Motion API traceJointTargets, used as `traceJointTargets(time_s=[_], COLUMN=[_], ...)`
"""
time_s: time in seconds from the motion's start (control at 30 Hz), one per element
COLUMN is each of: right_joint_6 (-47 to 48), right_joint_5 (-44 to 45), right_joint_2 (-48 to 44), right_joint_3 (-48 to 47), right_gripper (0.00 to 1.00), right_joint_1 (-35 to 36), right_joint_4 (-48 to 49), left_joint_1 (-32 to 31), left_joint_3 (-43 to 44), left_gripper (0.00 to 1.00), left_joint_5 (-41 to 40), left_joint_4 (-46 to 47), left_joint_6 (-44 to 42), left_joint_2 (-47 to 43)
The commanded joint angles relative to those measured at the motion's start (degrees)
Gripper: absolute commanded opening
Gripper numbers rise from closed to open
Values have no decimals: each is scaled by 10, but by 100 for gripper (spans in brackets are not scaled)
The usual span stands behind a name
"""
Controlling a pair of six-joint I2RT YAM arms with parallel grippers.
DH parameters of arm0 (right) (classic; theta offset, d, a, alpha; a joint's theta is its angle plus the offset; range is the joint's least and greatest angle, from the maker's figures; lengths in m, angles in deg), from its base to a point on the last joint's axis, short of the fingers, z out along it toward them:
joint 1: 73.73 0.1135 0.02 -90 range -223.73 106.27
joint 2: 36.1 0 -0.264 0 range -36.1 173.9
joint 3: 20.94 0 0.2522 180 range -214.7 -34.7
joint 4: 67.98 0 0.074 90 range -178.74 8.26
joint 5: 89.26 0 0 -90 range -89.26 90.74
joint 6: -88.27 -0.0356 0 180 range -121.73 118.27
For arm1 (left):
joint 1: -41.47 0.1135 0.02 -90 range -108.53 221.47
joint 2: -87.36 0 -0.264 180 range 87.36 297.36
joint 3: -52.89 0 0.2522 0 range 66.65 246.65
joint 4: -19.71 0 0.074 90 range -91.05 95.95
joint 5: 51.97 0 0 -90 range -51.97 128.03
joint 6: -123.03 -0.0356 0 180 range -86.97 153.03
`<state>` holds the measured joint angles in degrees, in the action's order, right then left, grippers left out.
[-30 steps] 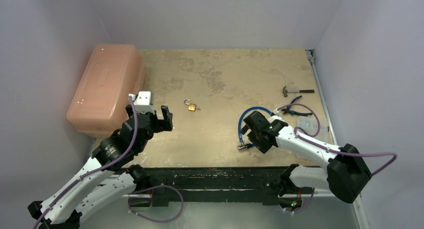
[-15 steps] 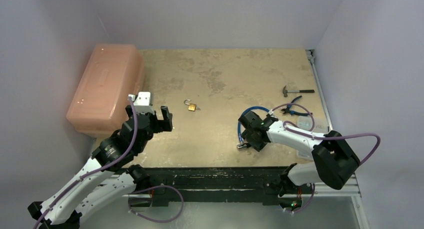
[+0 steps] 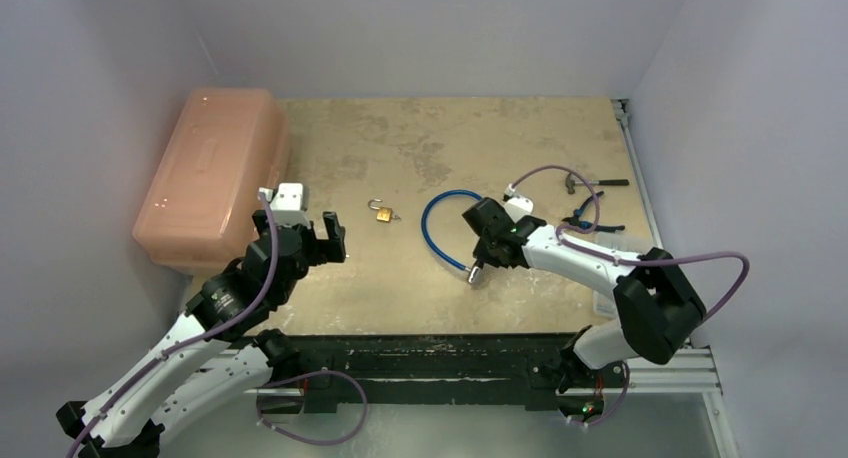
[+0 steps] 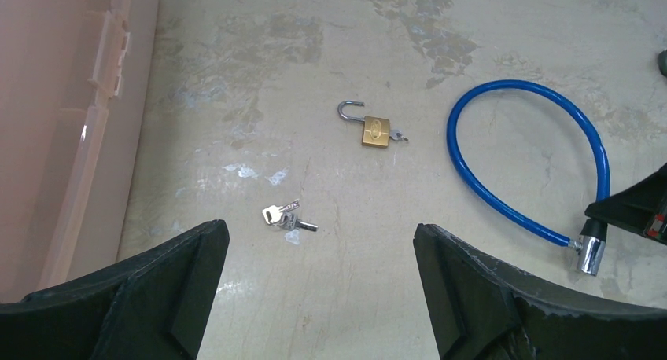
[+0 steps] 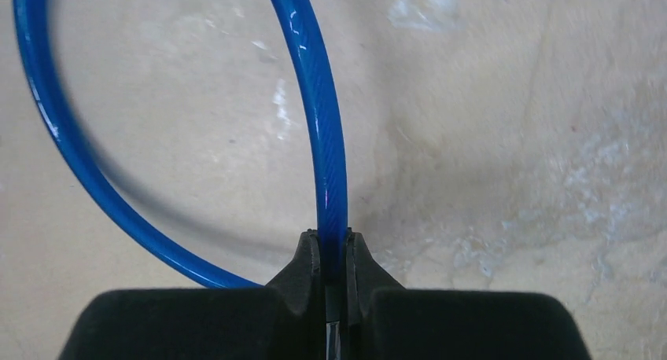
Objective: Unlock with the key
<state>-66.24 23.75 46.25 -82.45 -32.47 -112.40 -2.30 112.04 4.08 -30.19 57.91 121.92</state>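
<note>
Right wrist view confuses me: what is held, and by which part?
Right hand pinches the blue cable lock by its cable, near the metal end; left hand empty.

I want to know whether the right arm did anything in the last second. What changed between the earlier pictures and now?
The right gripper shut on the blue cable lock and dragged it left, toward the padlock. The left gripper stayed open and hovering in place, and the padlock, loose keys and pink bin did not move.
</note>
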Motion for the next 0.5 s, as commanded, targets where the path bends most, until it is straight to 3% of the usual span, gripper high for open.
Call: traceJointTargets(time_s=[0.0, 0.2, 0.37, 0.4, 0.47], right_joint_6=[111, 176, 199, 203, 208], right_joint_5=[41, -15, -20, -21, -18], right_joint_2=[15, 73, 165, 175, 178], right_joint_3=[-57, -104, -178, -185, -188], right_gripper=[0, 0, 0, 5, 30], right_joint_1=[4, 4, 4, 3, 3], right_joint_4=[51, 109, 72, 68, 71], left_joint_1=[4, 3, 3, 3, 3], left_joint_3=[0, 1, 18, 23, 36], left_gripper=[96, 96, 93, 91, 89], left_joint_5=[-16, -23, -33, -41, -75], left_joint_4=[11, 9, -19, -29, -56], left_joint_6=[1, 8, 35, 45, 93], left_joint_2=[3, 18, 47, 53, 65])
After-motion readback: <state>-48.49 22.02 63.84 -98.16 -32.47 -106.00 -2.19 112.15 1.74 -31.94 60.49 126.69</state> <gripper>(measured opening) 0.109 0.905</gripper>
